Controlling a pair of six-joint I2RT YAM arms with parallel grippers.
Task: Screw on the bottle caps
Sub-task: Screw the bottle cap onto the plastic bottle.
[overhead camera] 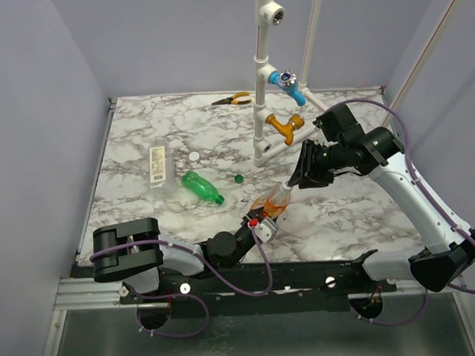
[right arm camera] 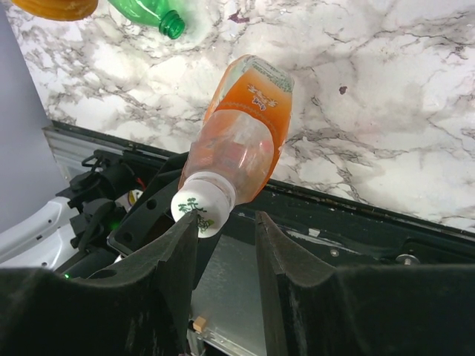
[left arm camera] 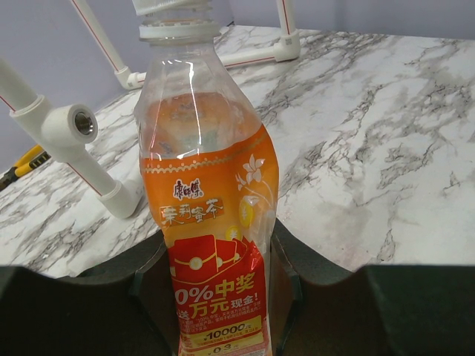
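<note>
Now | L gripper (left arm camera: 223,256) clamped low on orange bottle (left arm camera: 208,185), tilted above table (overhead camera: 363,213) nr front edge | R gripper (right arm camera: 226,230) half-wide, white cap (right arm camera: 202,209) on neck beside one fingertip, not pinched | bottle prob light, thin-walled, dents easy; I'd grip cap rim, gentle squeeze.

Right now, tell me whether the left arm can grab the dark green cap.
Probably not: the left gripper is shut on the orange bottle, though the dark green cap lies in the open beyond it.
</note>
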